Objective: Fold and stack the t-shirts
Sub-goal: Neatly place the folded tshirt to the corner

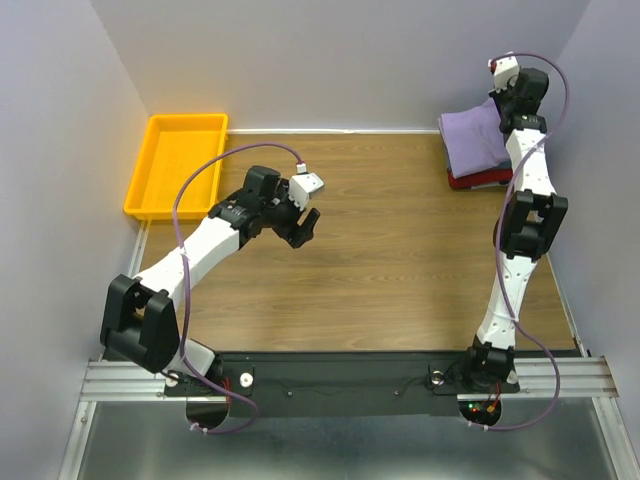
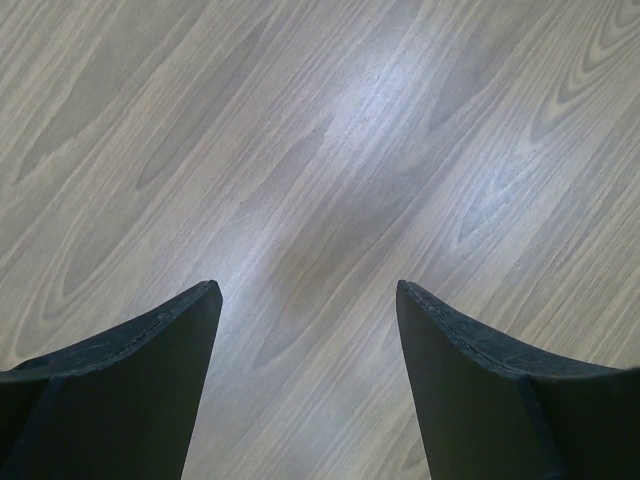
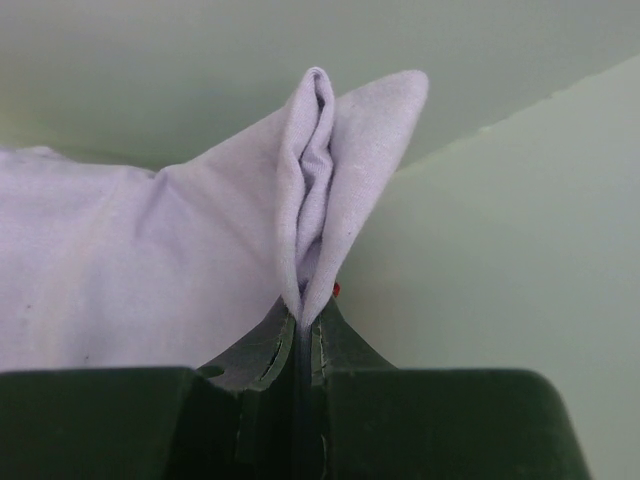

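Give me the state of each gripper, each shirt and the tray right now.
left gripper, open, holding nothing.
right gripper, shut on a fold of the purple shirt.
purple shirt, folded, top of the stack.
red shirt, folded, under the purple one.
tray, empty.

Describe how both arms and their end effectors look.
Both are alike: the left arm and right arm have white links between black joints on black bases. A thin purple cable loops along each to a small white camera at the wrist. The left end effector and right end effector each have two dark, tapered fingers.
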`<state>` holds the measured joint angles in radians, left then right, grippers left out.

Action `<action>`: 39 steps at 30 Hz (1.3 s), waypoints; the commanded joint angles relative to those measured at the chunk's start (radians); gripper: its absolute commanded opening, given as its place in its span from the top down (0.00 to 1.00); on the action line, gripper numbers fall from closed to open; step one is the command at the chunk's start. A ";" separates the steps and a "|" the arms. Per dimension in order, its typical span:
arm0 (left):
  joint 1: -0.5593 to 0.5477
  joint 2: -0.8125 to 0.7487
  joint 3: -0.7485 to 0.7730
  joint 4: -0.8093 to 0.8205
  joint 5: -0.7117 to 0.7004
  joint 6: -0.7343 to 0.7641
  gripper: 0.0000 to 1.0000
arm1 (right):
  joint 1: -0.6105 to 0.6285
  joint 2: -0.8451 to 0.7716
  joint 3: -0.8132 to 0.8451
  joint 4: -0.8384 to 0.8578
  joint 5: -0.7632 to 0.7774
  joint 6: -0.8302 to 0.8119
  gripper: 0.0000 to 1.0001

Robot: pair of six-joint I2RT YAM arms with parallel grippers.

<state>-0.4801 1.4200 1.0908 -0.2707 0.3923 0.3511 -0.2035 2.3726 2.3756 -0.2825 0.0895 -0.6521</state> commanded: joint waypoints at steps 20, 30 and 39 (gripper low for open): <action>0.005 0.017 0.073 -0.024 -0.018 0.023 0.16 | -0.060 0.068 -0.013 0.309 0.156 -0.047 0.45; 0.005 -0.021 0.026 0.002 -0.003 0.016 0.16 | -0.057 -0.073 -0.193 0.313 0.044 0.100 0.33; 0.005 -0.059 0.003 0.022 -0.004 -0.018 0.07 | -0.027 -0.210 -0.373 0.347 0.105 0.198 0.07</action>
<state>-0.4801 1.4284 1.1084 -0.2802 0.3782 0.3504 -0.2451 2.2688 2.0327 -0.0341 0.1513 -0.5228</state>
